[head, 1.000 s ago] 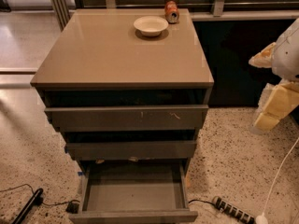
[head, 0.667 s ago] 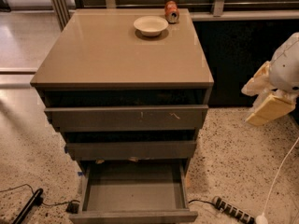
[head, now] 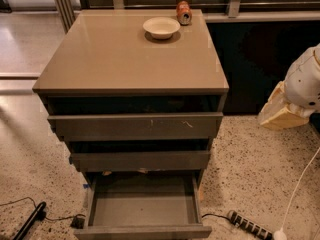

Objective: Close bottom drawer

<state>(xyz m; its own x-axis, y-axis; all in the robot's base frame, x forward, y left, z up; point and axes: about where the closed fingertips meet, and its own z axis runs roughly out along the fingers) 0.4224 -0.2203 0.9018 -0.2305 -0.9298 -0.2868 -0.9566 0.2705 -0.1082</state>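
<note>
At the right edge of the view, level with the top drawer (head: 135, 126), the claw (head: 276, 113) now hangs lower and slightly nearer the cabinet than one second ago. The bottom drawer (head: 143, 206) has not moved in that time. The claw is nearly closed; it grips no object that you can see and touches neither cabinet nor floor.

Locate the bottom drawer below and to the left of the claw, pulled well out just above the floor, its shallow grey tray exposed. The middle drawer (head: 140, 160) sits left of the claw and slightly lower.

Up and to the left of the claw, a bowl (head: 161, 27) and a can (head: 183, 12) stand on the worktop (head: 120, 59). Below the claw, a power strip (head: 248, 224) and a white cable (head: 300, 184) lie on the floor, just right of the open drawer.
</note>
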